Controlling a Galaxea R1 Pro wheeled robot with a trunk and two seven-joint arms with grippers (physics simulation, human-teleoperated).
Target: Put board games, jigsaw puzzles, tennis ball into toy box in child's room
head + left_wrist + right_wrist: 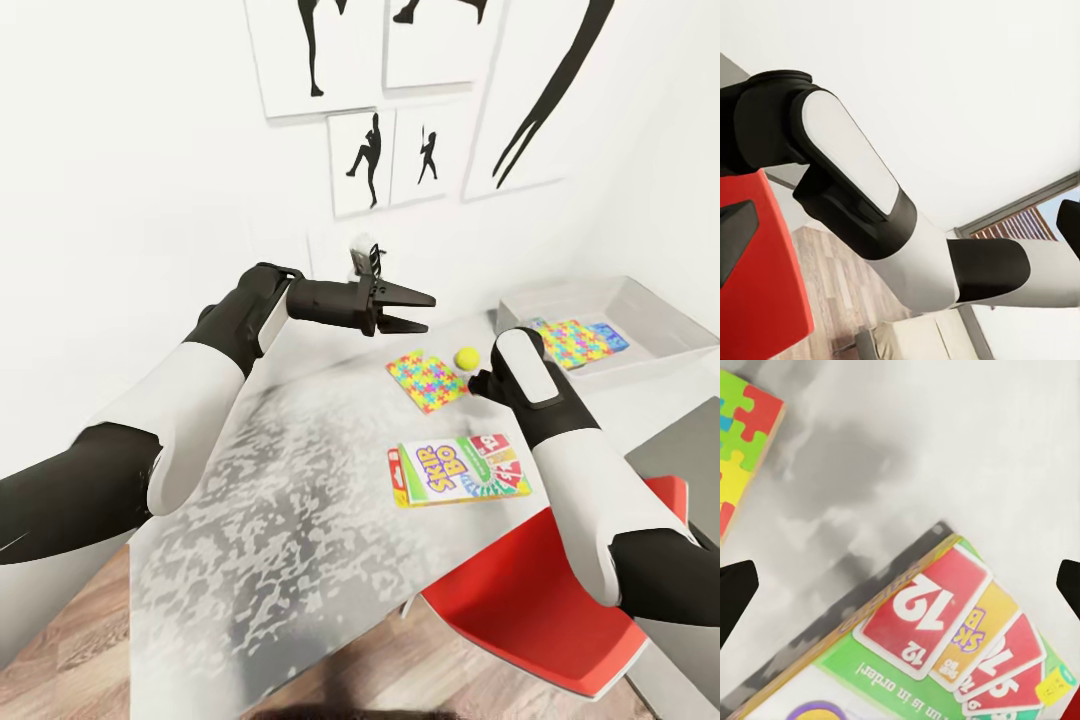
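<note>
On the light grey table (300,480) lies the green-and-red SKIP-BO board game (460,472). Beyond it are a small jigsaw puzzle (428,380) and the tennis ball (467,357). The toy box (640,300) stands at the far right and holds a larger jigsaw puzzle (570,342) with a blue flat box (609,335) beside it. My left gripper (418,312) hovers open above the table, left of the small puzzle. The right wrist (525,375) hangs beside the ball, hiding its fingers. In the right wrist view the right gripper (901,592) is open over the SKIP-BO box (945,652), with the puzzle (742,442) off to one side.
A red chair (560,590) is tucked at the table's near right edge, under my right forearm. Black silhouette pictures (390,150) hang on the white wall behind the table. The left wrist view looks past my right arm (907,247) to wood floor and brown shutters (1016,225).
</note>
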